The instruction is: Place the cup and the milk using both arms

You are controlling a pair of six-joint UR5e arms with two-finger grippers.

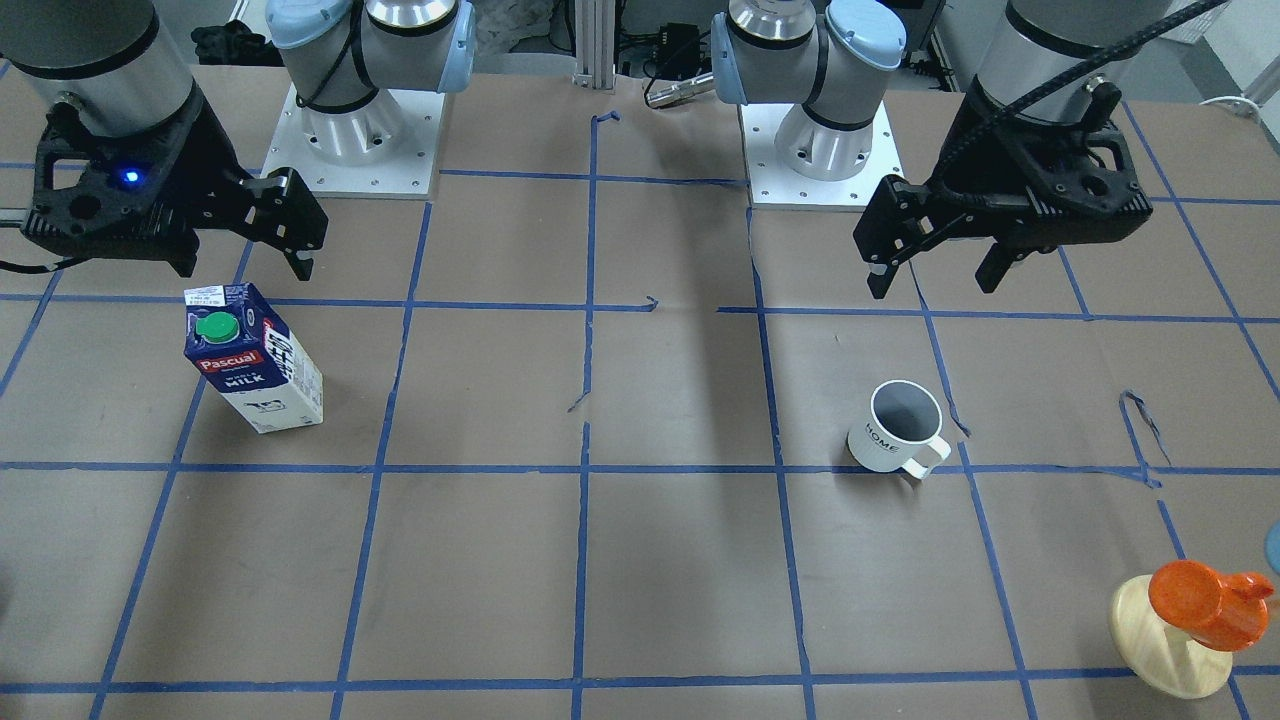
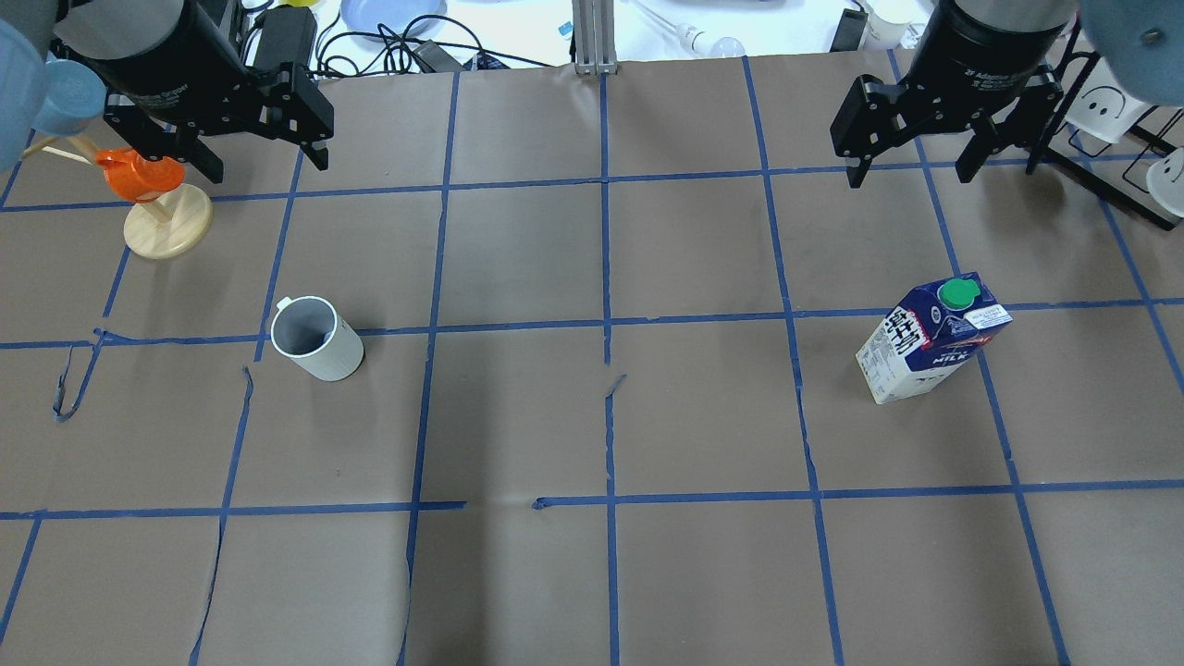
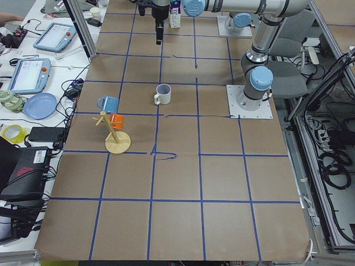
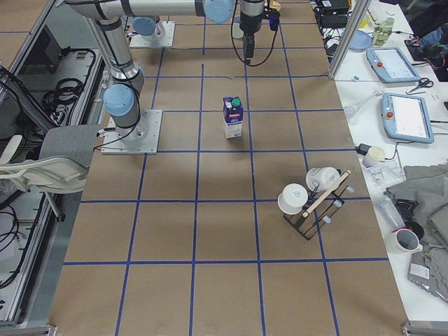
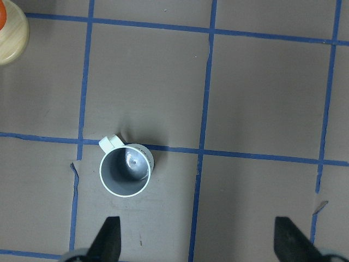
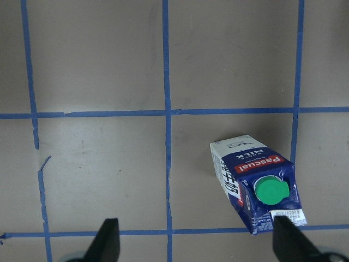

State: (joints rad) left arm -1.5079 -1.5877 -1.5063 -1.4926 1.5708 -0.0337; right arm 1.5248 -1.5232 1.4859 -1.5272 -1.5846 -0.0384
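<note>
Hovering open, your left tool [image 2: 268,166] and right tool [image 2: 909,178] held nothing; cup [image 2: 319,344] and milk [image 2: 925,347] stood untouched toward opposite desk [image 2: 601,416] edges, both placements pending.

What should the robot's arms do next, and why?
Probably lower the left gripper toward the cup, with the right gripper going to the milk. Both grippers are open, empty and raised above the table, and both things stand apart from them.
</note>
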